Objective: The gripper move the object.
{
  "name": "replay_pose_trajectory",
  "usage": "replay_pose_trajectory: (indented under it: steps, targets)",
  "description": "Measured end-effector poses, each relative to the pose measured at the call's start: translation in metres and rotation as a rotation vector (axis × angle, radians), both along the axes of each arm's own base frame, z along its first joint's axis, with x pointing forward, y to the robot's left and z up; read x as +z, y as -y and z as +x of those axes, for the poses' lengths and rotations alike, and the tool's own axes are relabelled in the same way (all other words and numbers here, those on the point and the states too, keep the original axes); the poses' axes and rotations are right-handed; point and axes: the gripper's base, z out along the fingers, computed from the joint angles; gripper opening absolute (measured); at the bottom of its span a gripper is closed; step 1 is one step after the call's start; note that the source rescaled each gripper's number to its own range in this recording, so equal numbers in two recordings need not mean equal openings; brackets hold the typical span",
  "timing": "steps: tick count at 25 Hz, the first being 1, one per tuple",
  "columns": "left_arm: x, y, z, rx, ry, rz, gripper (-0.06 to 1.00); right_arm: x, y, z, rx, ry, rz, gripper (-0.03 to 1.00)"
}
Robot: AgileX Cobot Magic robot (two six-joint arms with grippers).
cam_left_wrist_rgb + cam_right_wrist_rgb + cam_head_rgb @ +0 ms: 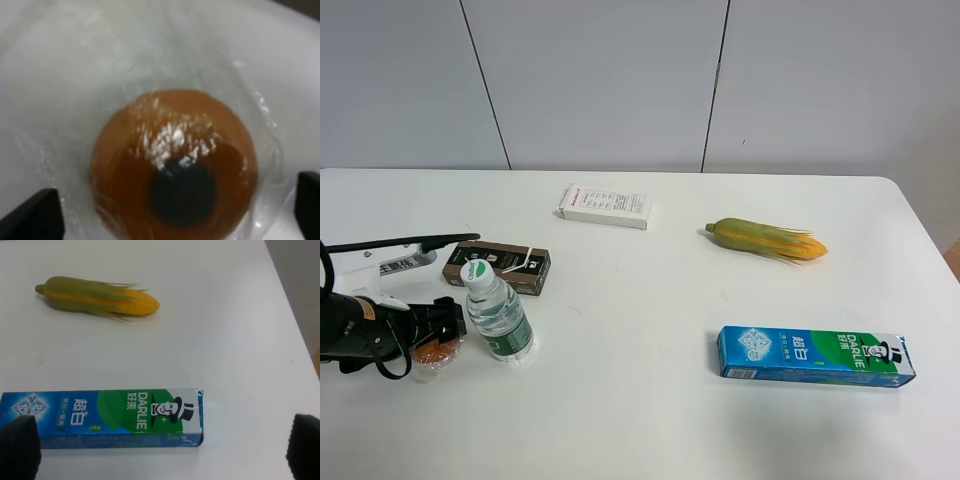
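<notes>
The object [438,352] lies at the near left of the table [640,430], just left of the bottle [498,315]. It sits between the dark fingers of the left gripper [442,335], which comes in low from the left edge.

From the exterior view the object is only a small orange patch in crinkled clear plastic. The left wrist view gives the detail. There the object [172,170] is a round orange puck lying flat, its broad face turned up at the camera. Being round, it has no long axis. Its dark disc [182,192] sits off-centre, toward the fingertip side. The bag [75,100] spreads loosely around it and glints.

The left gripper [170,212] is spread wide. One fingertip [30,215] stands on each side of the puck, with a gap to the orange body on both sides. Whether the tips touch the bag cannot be told.

The right gripper [160,460] shows only in its own wrist view. Its two blurred tips are far apart and hold nothing. It hangs in front of the toothpaste box [100,417], with the corn [97,296] beyond.

In the exterior view the toothpaste box [815,356] lies near right and the corn [767,239] behind it. A brown box [498,266] lies just behind the bottle, and a white box [606,205] farther back.
</notes>
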Motion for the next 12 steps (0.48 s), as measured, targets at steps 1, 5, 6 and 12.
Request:
replay_pose_trajectory:
  steps: [1,5,6,12]
  targets:
    - [0.0,0.0,0.0,0.0,0.005,-0.001,0.93,0.0,0.0,0.0,0.0,0.0,0.0,1.0]
    - [0.0,0.0,0.001,0.001,0.008,-0.002,0.99,0.0,0.0,0.0,0.0,0.0,0.0,1.0]
    - [0.0,0.0,0.001,0.002,0.007,-0.002,0.99,0.0,0.0,0.0,0.0,0.0,0.0,1.0]
    - [0.016,-0.001,-0.004,-0.003,0.034,-0.001,0.99,0.0,0.0,0.0,0.0,0.0,0.0,1.0]
